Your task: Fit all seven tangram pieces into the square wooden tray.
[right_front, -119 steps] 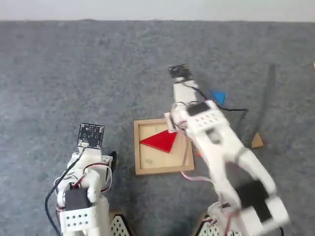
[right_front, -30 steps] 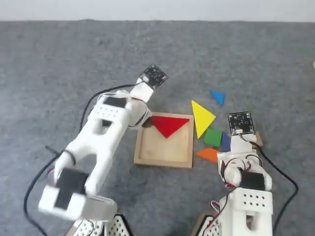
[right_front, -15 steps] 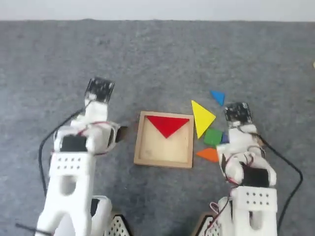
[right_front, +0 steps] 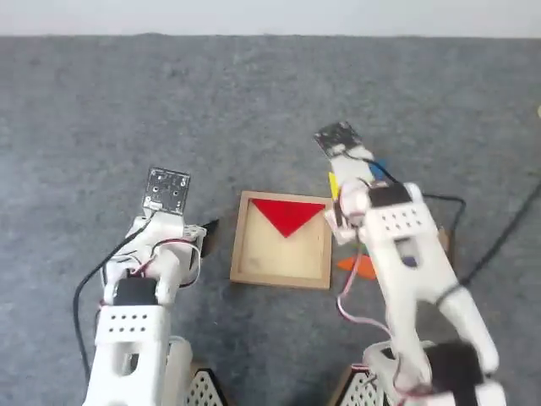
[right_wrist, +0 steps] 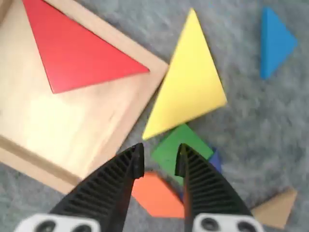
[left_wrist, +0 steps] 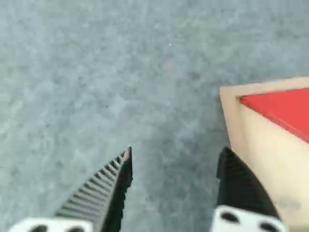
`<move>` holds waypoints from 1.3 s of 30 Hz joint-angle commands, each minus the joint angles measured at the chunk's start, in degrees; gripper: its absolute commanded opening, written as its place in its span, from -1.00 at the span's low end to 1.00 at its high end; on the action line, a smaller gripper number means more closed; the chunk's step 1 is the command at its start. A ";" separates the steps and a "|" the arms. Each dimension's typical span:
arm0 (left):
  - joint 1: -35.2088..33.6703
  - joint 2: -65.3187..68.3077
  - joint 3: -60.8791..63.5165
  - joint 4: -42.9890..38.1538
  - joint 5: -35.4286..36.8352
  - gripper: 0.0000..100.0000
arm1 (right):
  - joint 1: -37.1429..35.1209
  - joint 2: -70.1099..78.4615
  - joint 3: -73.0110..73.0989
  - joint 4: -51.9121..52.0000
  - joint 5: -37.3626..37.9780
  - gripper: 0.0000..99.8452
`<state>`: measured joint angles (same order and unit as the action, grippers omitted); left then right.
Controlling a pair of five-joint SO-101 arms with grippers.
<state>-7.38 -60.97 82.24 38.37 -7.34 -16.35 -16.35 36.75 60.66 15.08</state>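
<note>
Right gripper (right_wrist: 159, 151) hangs over the loose pieces with its jaws parted by only a narrow gap and nothing between them, its tips over an edge of the green square (right_wrist: 193, 142). Just beside that square lie an orange piece (right_wrist: 157, 195) and a sliver of a dark blue piece (right_wrist: 215, 159), while a tan triangle (right_wrist: 275, 210) sits a little apart from them. Past the green square the yellow triangle (right_wrist: 190, 92) lies flat on the grey carpet (right_front: 101, 101), one corner just beside the outer rim of the square wooden tray (right_front: 237, 245). Inside the tray the red triangle (right_front: 287, 213) lies flat with its long side along the far wall. A small blue triangle (right_wrist: 275, 41) lies on the carpet, well apart from the tray. On the tray's other side the left gripper (left_wrist: 176, 152) hovers over carpet, jaws spread wide and holding nothing, one finger near the tray's rim.
</note>
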 commanded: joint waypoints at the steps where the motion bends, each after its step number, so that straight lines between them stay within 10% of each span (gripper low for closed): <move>1: -0.18 -1.67 0.92 -3.96 0.35 -0.44 | -0.40 6.99 -8.00 -0.13 5.80 -0.53; 39: -0.09 -1.67 2.51 -6.77 0.35 -0.44 | 5.93 35.47 -24.53 -8.22 -12.57 -0.42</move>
<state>-7.21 -61.32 85.32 32.92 -7.34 -10.99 19.08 12.13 54.51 3.21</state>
